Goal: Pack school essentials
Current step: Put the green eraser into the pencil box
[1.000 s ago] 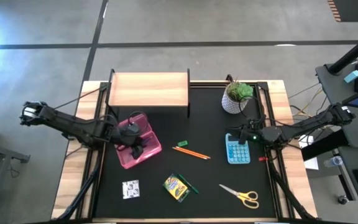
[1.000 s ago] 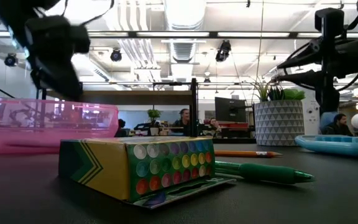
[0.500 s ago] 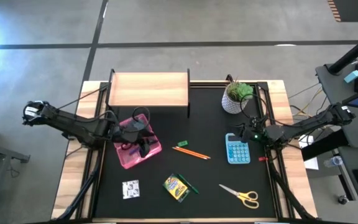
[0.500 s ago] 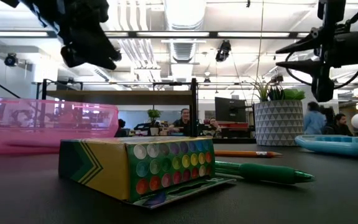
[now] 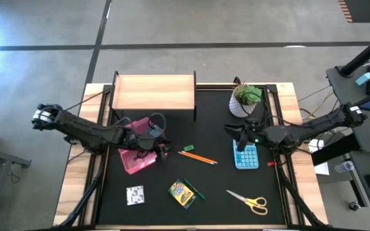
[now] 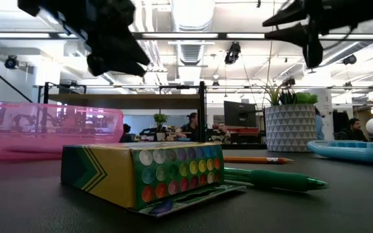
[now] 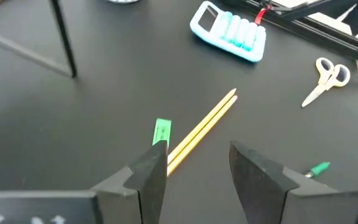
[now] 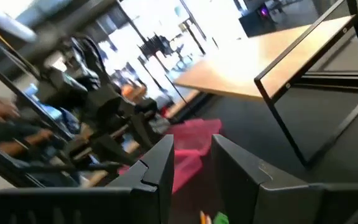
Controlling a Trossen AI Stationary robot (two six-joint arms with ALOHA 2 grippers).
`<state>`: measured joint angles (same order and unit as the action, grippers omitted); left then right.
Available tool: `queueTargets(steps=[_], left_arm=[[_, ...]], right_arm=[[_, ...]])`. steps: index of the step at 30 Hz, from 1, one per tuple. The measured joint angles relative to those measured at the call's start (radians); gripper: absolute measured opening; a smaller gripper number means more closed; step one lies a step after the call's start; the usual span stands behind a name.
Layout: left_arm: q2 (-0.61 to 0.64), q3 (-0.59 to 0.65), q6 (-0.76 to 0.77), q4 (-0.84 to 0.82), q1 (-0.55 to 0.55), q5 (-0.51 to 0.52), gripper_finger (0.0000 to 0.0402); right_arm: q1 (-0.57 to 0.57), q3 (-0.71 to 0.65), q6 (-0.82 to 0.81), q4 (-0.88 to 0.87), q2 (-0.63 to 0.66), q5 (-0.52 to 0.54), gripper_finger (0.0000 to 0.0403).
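Black counter (image 5: 172, 131) held loose school things so both arms could reach. Left fingers (image 7: 194, 171), spread and empty, aimed at the orange pencil (image 7: 204, 127). Right fingers (image 8: 191, 165), at three o'clock, hung spread over the blue calculator (image 5: 245, 155).

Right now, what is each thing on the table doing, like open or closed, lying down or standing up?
Pink box: open, partly under the left arm.
Crayon box: closed, lying flat.
Orange pencil: lying flat, untouched.
Scissors: closed, lying flat.
Calculator: lying flat, under the right pincer.
Plant: standing upright.
Left pincer: open, empty, above the pink box's right edge.
Right pincer: open, empty.
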<state>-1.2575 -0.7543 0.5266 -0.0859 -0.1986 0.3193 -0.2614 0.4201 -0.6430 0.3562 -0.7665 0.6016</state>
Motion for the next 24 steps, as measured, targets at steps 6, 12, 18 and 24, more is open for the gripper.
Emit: queueTargets(steps=[6,12,18,24], left_arm=[[-0.171,-0.071,-0.045,0.024,0.001,0.007,0.0155],[-0.340,-0.160,-0.098,0.024,0.001,0.015,0.0155],[-0.469,-0.263,-0.167,0.027,0.002,0.099,0.0155],[-0.598,-0.348,-0.219,0.028,0.002,0.135,0.0155]], right_arm=[[0.000,0.193,-0.102,-0.386,-0.058,-0.003,0.0098],[0.000,0.322,-0.151,-0.641,-0.102,-0.009,0.0114],[0.000,0.369,-0.151,-0.712,-0.121,-0.026,0.0153],[0.000,0.371,-0.151,-0.779,-0.118,-0.033,0.0186]])
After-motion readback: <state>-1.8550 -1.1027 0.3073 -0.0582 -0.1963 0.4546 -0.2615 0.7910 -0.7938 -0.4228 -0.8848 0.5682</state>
